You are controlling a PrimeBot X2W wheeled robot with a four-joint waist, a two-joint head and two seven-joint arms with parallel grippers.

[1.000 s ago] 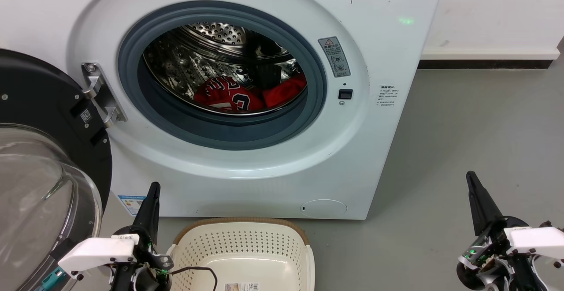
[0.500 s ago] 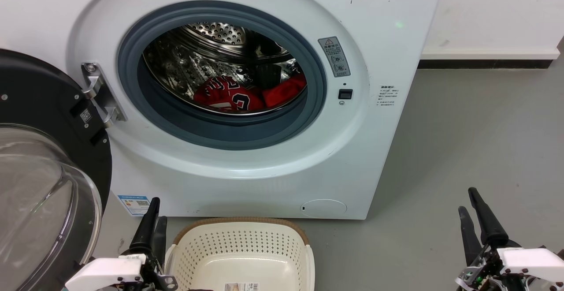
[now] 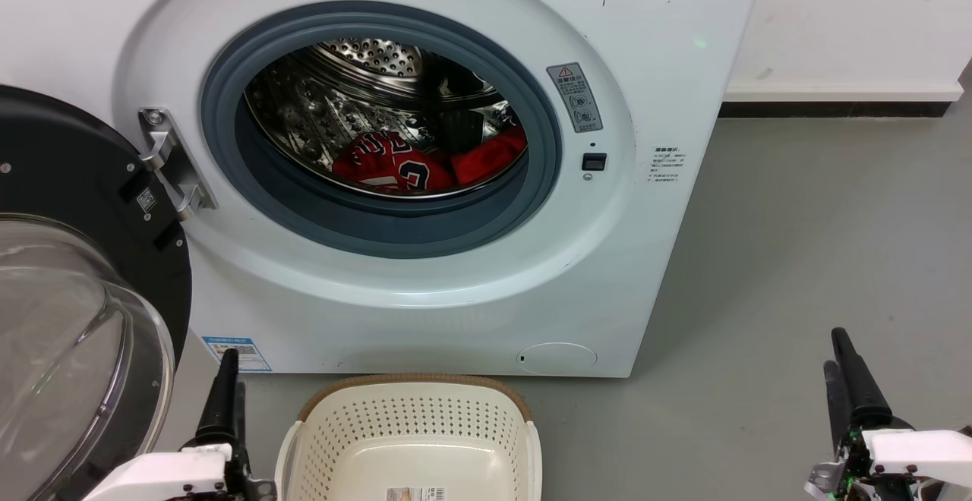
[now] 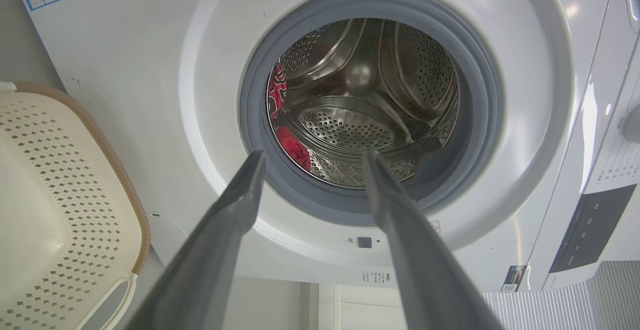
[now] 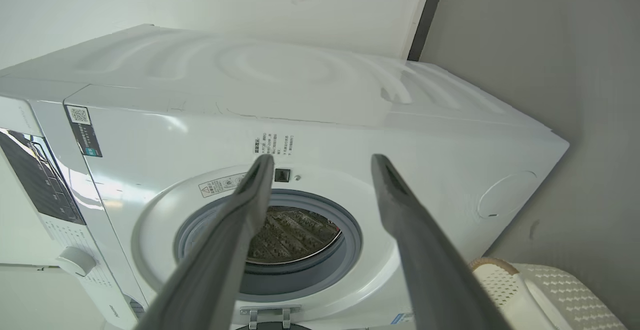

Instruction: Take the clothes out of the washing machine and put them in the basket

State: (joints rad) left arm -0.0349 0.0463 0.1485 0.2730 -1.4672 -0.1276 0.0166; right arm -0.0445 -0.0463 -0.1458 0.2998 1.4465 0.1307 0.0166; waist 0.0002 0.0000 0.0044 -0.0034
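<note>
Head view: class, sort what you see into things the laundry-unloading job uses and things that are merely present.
Job things: red jersey, plain red garment, washing machine, basket, left gripper, right gripper.

Merely present: warning sticker, blue label, dark skirting strip.

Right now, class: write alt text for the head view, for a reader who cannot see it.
Two small red garments lie in the steel drum of a large white front-loading washing machine, its black-framed glass door open at left. A cream-white perforated plastic basket sits before it, between the left tool and right tool.
</note>
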